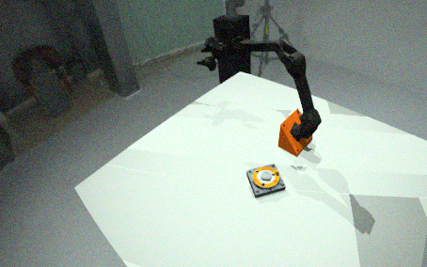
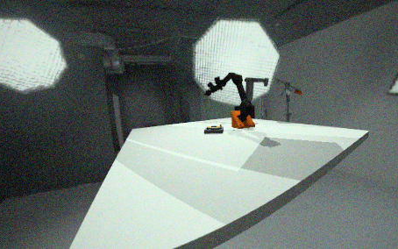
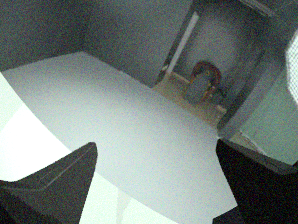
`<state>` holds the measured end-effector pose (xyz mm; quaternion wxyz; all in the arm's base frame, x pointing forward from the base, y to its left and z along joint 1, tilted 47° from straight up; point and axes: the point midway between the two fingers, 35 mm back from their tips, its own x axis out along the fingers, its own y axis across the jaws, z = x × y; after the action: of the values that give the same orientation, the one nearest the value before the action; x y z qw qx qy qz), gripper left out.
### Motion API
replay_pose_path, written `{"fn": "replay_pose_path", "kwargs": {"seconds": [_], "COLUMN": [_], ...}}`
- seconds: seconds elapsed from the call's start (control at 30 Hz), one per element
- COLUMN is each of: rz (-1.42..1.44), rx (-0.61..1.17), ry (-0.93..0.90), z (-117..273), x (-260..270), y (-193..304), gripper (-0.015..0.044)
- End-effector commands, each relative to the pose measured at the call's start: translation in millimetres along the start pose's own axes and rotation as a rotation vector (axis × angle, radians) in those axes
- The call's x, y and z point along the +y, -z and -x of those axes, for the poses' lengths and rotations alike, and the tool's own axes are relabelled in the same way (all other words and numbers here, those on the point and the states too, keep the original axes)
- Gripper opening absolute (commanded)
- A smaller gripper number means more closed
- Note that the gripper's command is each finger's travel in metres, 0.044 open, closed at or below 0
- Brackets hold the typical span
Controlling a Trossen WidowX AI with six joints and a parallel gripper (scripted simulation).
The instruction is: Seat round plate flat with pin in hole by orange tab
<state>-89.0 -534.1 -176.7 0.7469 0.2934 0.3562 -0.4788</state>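
The round plate, orange with a white inner ring, sits on the dark grey square base on the table. A light grey round post top shows at its middle. Small dark spots show on the orange ring. The tab, its hole and the pin are too small to tell apart, and so is the plate's tilt. My gripper is open with nothing between the fingers. It is raised high above the table, well away from the plate and not touching it.
The arm's orange mount stands on the white table, near the base. A dark column and a tripod stand are behind the table. The wrist view shows the table's edge, the floor and walls, without the plate.
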Motion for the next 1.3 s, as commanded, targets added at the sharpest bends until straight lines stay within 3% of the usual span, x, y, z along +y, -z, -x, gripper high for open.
{"fn": "replay_pose_path", "kwargs": {"seconds": [0.0, 0.3, 0.47, 0.57, 0.9, 1.27], "rz": [0.006, 0.189, 0.293, 0.330, 0.514, 0.686], "rx": [0.004, 0.161, 0.283, 0.331, 0.601, 0.927], "ry": [-0.005, -0.224, -0.404, -0.467, -0.750, -0.968], "z": [1, 32, 71, 90, 208, 349], "x": [4, 145, 244, 278, 413, 466], "y": [-1, -24, -18, -11, 53, 150], "gripper": [0.0374, 0.0137, 0.0006, 0.0000, 0.0000, 0.0000]}}
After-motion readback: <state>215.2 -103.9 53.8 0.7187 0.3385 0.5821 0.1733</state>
